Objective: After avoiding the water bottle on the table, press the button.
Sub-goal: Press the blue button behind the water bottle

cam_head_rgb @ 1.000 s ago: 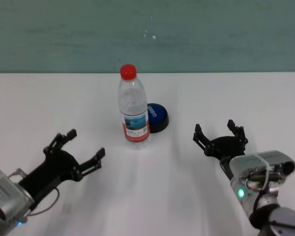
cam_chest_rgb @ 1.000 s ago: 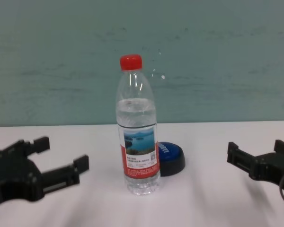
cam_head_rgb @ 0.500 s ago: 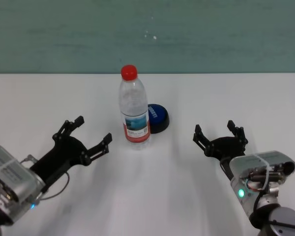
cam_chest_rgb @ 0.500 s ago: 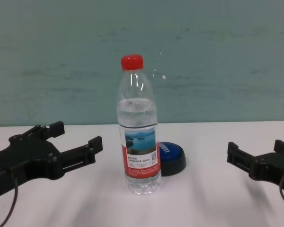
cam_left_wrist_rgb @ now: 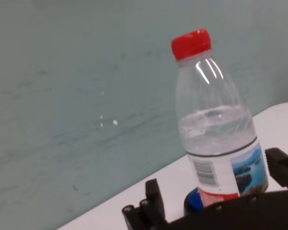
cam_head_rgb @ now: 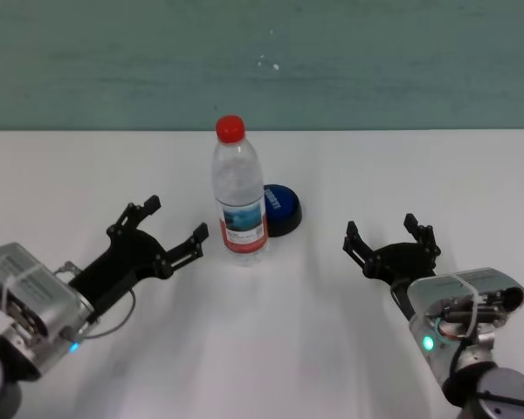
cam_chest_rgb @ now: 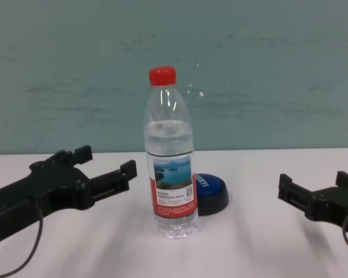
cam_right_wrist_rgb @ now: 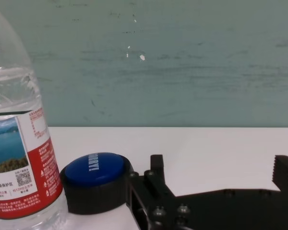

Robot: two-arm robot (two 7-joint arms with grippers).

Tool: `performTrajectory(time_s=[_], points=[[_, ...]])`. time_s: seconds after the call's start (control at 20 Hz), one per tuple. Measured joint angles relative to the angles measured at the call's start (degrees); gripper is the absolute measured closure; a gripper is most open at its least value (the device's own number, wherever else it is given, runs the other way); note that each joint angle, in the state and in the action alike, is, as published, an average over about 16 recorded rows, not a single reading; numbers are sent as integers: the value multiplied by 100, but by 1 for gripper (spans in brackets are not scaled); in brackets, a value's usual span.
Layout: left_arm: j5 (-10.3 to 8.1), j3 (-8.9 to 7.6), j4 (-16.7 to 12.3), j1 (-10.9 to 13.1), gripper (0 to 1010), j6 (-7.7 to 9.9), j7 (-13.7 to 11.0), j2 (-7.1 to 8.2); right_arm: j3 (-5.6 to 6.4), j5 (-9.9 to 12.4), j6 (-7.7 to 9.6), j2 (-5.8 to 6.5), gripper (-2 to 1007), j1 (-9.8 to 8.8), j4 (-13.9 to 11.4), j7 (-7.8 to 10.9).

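Left gripper (cam_head_rgb: 169, 229): released, frame centre-left, beside water bottle (cam_head_rgb: 239, 196). Button (cam_head_rgb: 280, 208) behind (half hidden); arc wide. Right gripper (cam_head_rgb: 391, 234): released, lower right.

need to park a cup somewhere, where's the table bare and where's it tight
Bare: the table between the left gripper and right gripper, in front of the water bottle; also the far corners. Tight: the button sits right behind the bottle, with the open left gripper close beside it.

place: lab-style robot test bench | evidence: bare white table (cam_head_rgb: 472, 175), plain scuffed teal wall (cam_head_rgb: 375, 61) close behind, two robot arms, no furnishings
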Motion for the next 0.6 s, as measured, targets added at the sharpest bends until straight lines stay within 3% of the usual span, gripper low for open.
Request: performTrajectory(time_s=[0.6], points=[[-59,248,501,-390,10,-11,-82,-165,0,0,0,0,1,0,0,0]])
